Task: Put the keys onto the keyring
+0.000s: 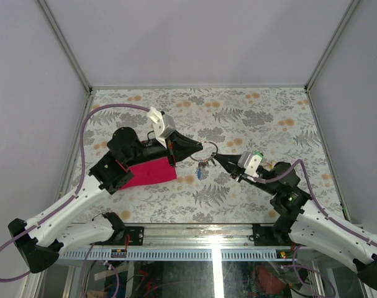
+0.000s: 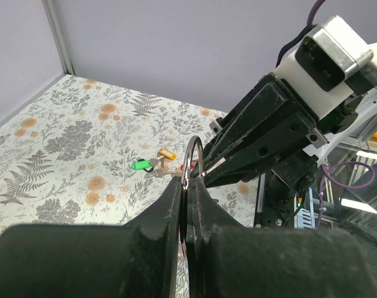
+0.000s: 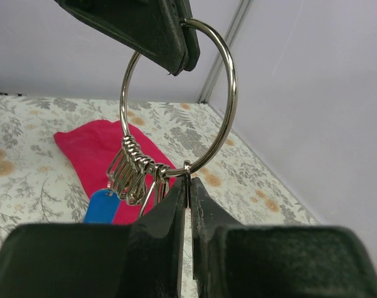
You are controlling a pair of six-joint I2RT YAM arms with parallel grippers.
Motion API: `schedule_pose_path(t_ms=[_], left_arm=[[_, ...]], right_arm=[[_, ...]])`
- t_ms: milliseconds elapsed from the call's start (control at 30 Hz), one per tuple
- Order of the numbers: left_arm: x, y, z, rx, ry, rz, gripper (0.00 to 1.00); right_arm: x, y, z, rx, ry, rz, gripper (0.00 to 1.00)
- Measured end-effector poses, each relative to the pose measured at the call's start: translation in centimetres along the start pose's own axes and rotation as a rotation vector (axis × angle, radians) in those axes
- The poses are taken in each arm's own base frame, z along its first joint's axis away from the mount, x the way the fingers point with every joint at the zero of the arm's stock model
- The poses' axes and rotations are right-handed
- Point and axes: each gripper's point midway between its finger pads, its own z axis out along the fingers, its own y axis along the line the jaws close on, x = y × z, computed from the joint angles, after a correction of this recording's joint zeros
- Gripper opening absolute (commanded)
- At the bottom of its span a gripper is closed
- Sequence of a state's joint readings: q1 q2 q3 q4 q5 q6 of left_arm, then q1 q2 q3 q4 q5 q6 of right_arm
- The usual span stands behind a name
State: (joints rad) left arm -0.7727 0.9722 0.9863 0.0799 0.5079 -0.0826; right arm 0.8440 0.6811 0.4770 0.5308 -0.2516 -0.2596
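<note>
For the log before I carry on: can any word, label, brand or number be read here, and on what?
No readable text in any view.
Blue plastic key tag on the silver wire keyring: no print visible.
Green plastic key tag and orange plastic key tag: too small to tell.
Small yellow patch at the near edge, top view: too small to read.

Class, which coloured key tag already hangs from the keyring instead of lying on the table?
The blue tag: it dangles from the keyring held in the air, while the green tag and orange tag lie on the table.
</note>
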Motion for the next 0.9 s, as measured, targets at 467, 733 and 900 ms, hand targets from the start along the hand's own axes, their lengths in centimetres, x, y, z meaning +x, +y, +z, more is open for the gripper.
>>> schedule_pose_path(t_ms=[467,733,900], left_arm=[[1.0,0.4,0.2,0.000,0.062,0.031,0.15],[1.6,0.0,0.0,0.029,0.096,0.038,0.46],[2.1,-0.3,0.5,0.058,0.109,0.020,0.54]], right_arm=[[-0.5,-1.8,-1.0,-0.078,0.198,-0.347,0.00],[0.2,-3.1,-2.6,-0.140,0.343,-0.563,0.00],[1.4,-2.9,-3.3,-0.213,0.415,-0.651,0.00]])
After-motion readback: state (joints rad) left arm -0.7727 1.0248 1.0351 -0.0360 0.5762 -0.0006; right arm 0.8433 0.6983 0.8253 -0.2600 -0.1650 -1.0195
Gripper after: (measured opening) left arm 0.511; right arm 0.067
